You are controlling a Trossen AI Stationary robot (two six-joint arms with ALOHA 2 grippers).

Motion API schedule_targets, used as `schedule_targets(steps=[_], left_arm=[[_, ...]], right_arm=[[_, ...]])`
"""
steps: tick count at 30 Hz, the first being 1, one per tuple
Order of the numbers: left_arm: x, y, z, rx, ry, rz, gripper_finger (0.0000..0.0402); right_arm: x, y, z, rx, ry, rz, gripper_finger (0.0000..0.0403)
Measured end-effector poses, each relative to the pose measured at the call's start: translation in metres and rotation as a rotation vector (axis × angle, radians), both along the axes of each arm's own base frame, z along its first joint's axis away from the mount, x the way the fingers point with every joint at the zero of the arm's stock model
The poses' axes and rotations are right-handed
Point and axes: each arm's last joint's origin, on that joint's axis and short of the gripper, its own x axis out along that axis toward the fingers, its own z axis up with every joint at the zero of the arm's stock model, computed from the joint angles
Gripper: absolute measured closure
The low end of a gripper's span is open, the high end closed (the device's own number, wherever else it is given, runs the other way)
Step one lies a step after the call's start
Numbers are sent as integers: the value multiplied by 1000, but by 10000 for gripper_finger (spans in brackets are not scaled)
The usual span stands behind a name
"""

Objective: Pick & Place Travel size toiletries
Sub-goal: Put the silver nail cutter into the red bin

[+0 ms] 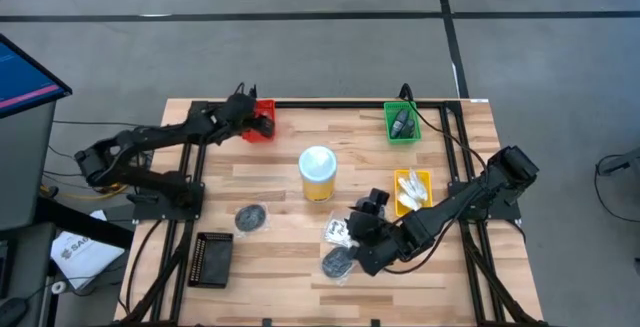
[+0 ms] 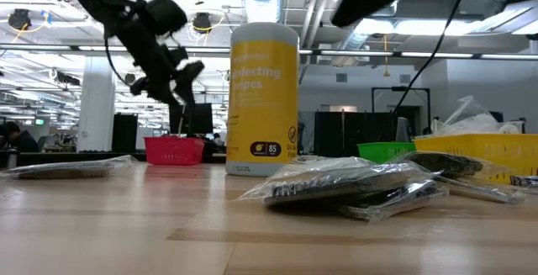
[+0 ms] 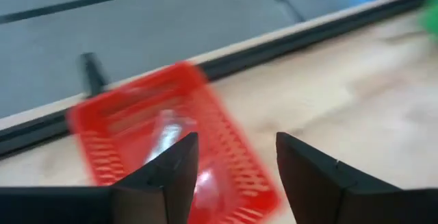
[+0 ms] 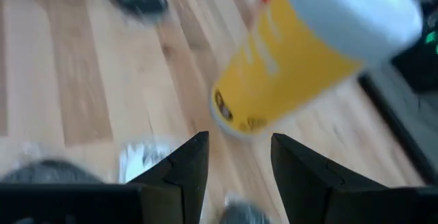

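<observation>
My left gripper [image 3: 236, 142] hangs open over the red tray [image 1: 258, 123] at the table's far left. A clear-wrapped item [image 3: 168, 131] lies in that tray. My right gripper [image 4: 239, 142] stands open above the table's near middle, with nothing held between its fingers. It points toward the yellow tub [image 1: 317, 173]. Just below it lie a silvery sachet [image 1: 339, 231] and a dark round bundle [image 1: 338, 262] in a clear bag. A second bundle [image 1: 251, 217] lies flat farther left. White sachets fill the yellow tray [image 1: 412, 191], and dark bottles sit in the green tray [image 1: 402, 123].
A black tray [image 1: 213, 259] lies near the front left. The tall yellow tub with its white lid stands upright mid-table, close ahead of my right gripper. A black rail [image 1: 330, 103] runs along the table's far edge. Bare wood lies between the tub and the red tray.
</observation>
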Motion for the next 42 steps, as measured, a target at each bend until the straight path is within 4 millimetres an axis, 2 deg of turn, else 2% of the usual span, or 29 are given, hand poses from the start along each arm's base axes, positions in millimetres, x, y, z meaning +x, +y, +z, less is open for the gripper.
schedule_targets(steps=[6, 13, 22, 26, 32, 39, 42], left_arm=[[13, -41, 24, 30, -106, -230, 219], [32, -98, 28, 23, -129, -494, 220], [42, -156, 33, 13, -209, -716, 220], [44, -172, 37, 20, -257, -780, 220], [44, -188, 42, 28, -308, -839, 220], [42, -197, 42, 52, -306, -836, 220], [42, -198, 42, 54, -310, -837, 220]], right_arm=[[-15, -4, -8, 104, 141, -75, 256], [-36, 0, -13, 197, 329, -127, 255], [-64, -3, -49, 286, 529, -193, 262], [-70, -5, -62, 322, 588, -194, 277], [-80, -9, -65, 366, 592, -191, 307], [-99, -12, -70, 492, 488, -169, 335], [-108, -15, -75, 506, 503, -174, 337]])
